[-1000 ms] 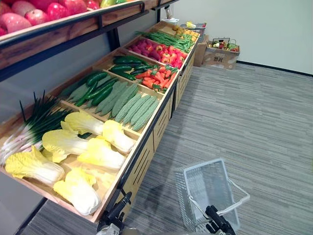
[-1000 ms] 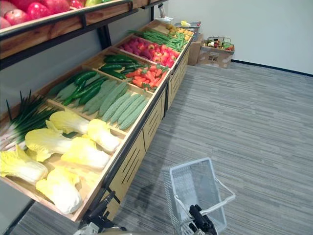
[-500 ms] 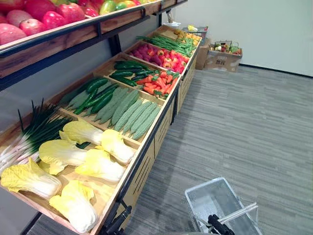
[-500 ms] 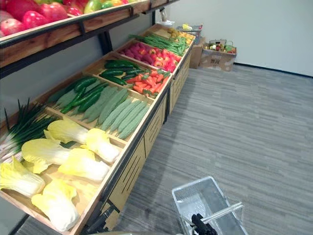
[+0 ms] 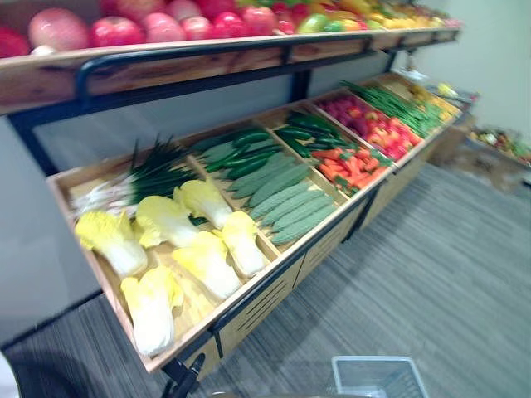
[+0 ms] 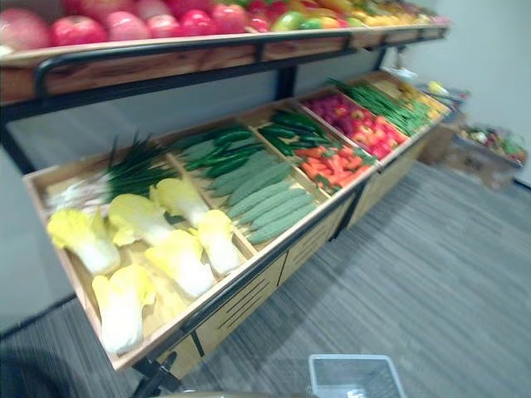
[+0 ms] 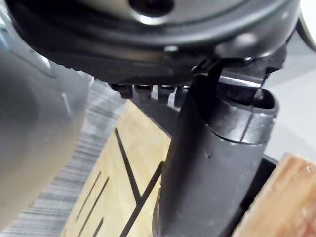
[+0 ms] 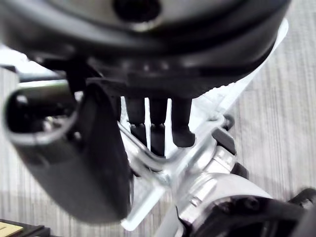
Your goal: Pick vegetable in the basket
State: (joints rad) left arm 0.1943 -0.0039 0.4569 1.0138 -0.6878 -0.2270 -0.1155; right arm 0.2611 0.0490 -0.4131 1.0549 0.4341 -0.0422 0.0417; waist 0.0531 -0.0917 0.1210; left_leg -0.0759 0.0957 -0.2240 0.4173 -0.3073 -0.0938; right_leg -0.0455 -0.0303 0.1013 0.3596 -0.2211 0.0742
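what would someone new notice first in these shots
The pale yellow cabbages stand out first, in the nearest bin of the sloping wooden stand, with a row of red fruit on the shelf above. Dark green cucumbers lie in the next bin along. Low down, the right hand is curled round the handle of a white basket.

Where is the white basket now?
In the eye views the white basket sits at the bottom edge, right of centre, in front of the napa cabbages; the right hand grips its handle.
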